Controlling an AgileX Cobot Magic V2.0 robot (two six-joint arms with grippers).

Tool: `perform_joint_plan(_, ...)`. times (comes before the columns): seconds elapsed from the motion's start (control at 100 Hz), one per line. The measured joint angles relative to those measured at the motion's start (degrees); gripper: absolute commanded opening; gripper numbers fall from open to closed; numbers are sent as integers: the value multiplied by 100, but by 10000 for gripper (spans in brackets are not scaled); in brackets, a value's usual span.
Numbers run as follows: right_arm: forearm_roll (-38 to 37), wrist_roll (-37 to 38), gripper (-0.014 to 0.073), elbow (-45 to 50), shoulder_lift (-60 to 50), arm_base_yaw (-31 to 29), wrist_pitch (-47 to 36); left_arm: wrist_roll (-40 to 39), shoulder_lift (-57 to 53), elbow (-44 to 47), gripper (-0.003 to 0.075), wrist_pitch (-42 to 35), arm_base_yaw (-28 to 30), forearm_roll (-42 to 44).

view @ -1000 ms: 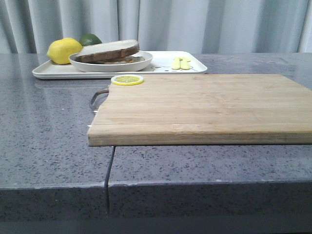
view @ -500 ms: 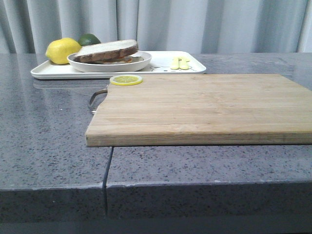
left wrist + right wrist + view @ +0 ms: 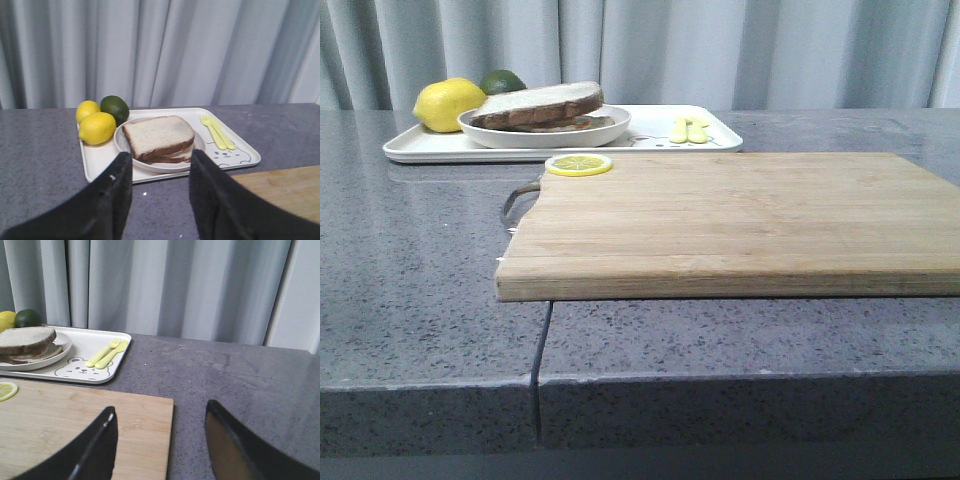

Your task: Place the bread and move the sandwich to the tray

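Observation:
The bread is a thick brown-crusted slice lying on top of the sandwich in the round white plate. The plate stands on the white tray at the back left. No egg shows under the top slice. In the left wrist view my left gripper is open and empty above the grey table, short of the tray, facing the bread and plate. My right gripper is open and empty over the far right corner of the cutting board. Neither gripper shows in the front view.
Two lemons and a lime sit on the tray's left part, and a yellow fork and spoon on its right. A large wooden cutting board with a lemon slice lies in front. Grey curtains hang behind the table.
The whole front view has shifted a few pixels to the left. Nothing on the table has moved relative to the rest.

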Motion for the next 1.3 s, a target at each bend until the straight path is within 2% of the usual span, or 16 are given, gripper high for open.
perform_joint_plan(0.16,0,-12,402,0,0,0,0,3,-848,1072,251,-388,0,0)
perform_joint_plan(0.26,0,-12,346,0,0,0,0,3,-1094,1421,246,-473,0,-23)
perform_joint_plan(0.35,0,-12,244,0,0,0,25,3,-1146,1573,192,-498,0,-23)
perform_joint_plan(0.52,0,-2,13,0,0,0,257,3,-1157,1643,-20,-498,0,-31)
perform_joint_plan(0.66,0,-2,-124,0,0,0,284,3,-1157,1643,-19,-509,0,-35)
perform_joint_plan(1.3,0,-2,-117,0,0,0,292,3,-1157,1643,-19,-517,0,-35)
